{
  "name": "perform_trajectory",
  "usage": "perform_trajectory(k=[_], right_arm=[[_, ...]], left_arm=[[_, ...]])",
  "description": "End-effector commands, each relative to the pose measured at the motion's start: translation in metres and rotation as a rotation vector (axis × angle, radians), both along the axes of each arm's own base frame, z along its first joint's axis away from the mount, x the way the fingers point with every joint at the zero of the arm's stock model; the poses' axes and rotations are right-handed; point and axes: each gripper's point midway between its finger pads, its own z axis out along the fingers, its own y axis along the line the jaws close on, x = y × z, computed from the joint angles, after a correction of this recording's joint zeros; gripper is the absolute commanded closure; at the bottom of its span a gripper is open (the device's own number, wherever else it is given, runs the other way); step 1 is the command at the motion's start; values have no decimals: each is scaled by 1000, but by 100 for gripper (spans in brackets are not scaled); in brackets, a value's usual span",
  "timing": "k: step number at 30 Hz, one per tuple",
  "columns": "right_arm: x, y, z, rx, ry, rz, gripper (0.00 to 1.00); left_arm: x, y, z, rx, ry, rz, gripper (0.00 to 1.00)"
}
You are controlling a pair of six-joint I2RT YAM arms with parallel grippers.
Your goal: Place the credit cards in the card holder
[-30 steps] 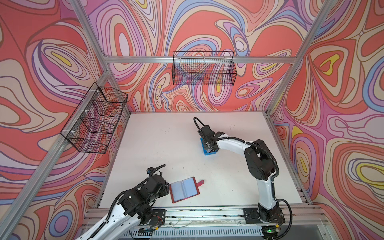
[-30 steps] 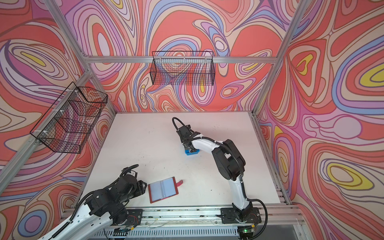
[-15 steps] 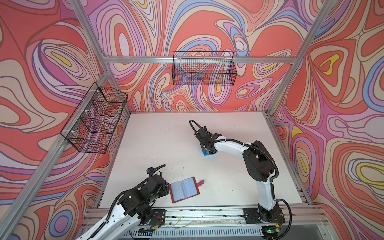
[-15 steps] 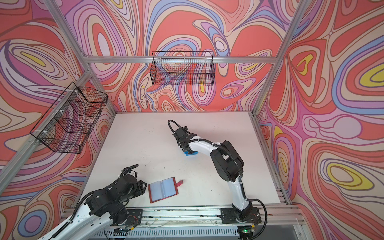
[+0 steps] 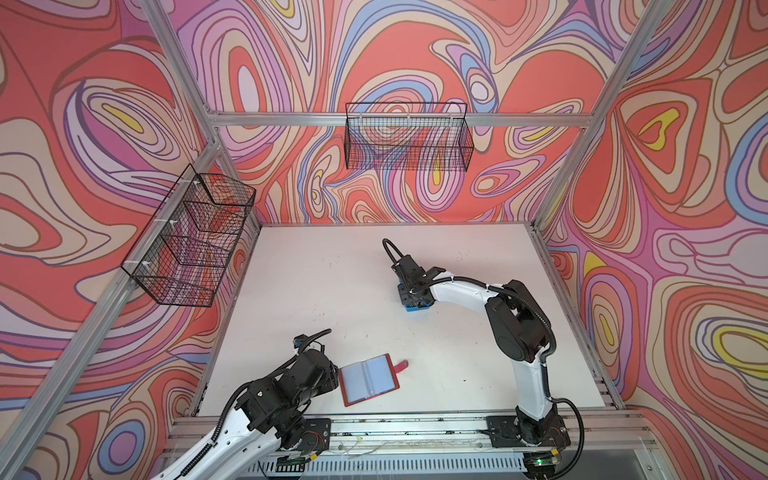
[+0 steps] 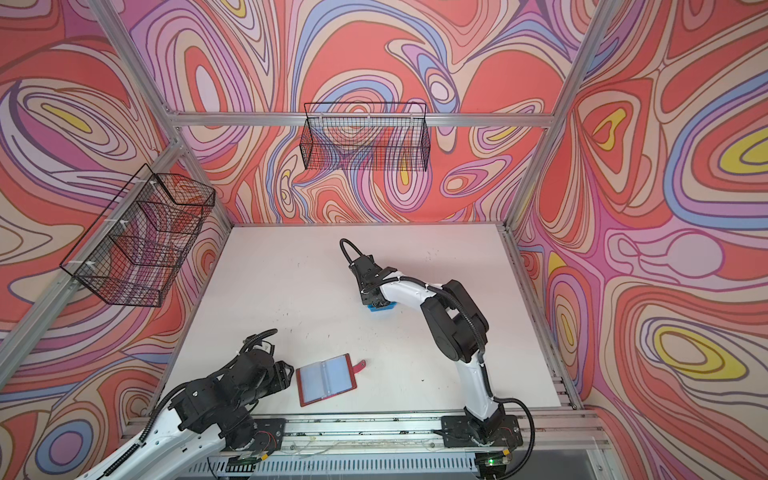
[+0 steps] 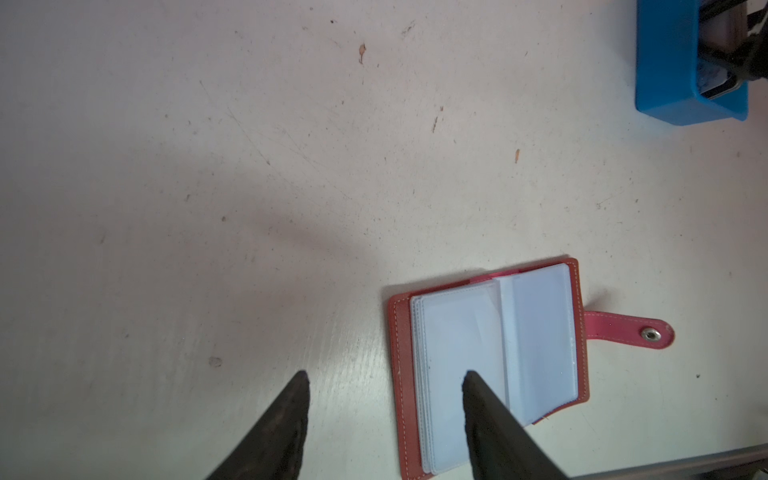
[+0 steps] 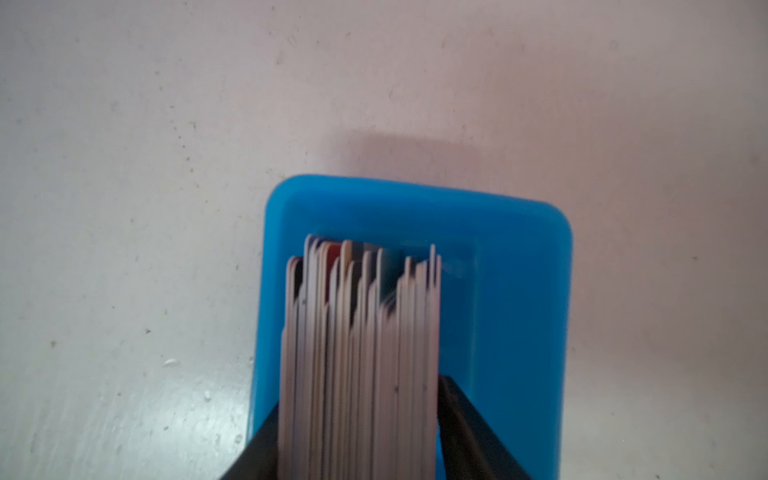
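A scuffed white worktop (image 5: 457, 332) lies between walls of swirling red, pink and lilac hung with black wire baskets (image 5: 407, 141). At the right pincer (image 8: 356, 399) the jaws stand about half apart and grip the credit cards (image 8: 361, 332). A finger lies against each outer face of the stack, which stands on edge between them. Around the pincer's tips sits the blue tray (image 8: 511, 291), its walls enclosing the stack. The cards' far edges are ragged, not squared up.

Well away from this pincer, toward the arms' bases, the card holder (image 7: 536, 332) lies open and flat with its clear sleeves up. Its snap strap (image 7: 627, 330) stretches out on the side toward the right pincer. The left pincer (image 7: 385, 374) is part open and holds nothing. One of its tips hangs over the holder's nearer page without touching it.

We judge the step in hand to be fetching the cards out of the tray. The next move calls for a straight lift clear of the tray walls and a squeeze firm enough that no card slips. After that comes a carry across to the holder, where single cards must be parted for the sleeves.
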Motion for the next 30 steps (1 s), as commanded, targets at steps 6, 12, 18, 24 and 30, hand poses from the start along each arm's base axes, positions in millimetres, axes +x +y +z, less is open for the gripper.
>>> perform_trajectory(k=[6, 12, 18, 24, 30], right_arm=[[-1, -7, 8, 281, 78, -10, 51], [-1, -3, 13, 366, 90, 6, 53], [1, -1, 14, 388, 87, 12, 42], [7, -6, 18, 395, 67, 10, 37], [9, -10, 27, 400, 40, 9, 37]], left_arm=[[0, 1, -4, 10, -1, 0, 39], [0, 1, -4, 10, 0, -1, 39], [0, 1, -4, 7, 0, -1, 39], [0, 1, -4, 8, 0, 0, 39], [-1, 1, -4, 7, 1, -1, 39]])
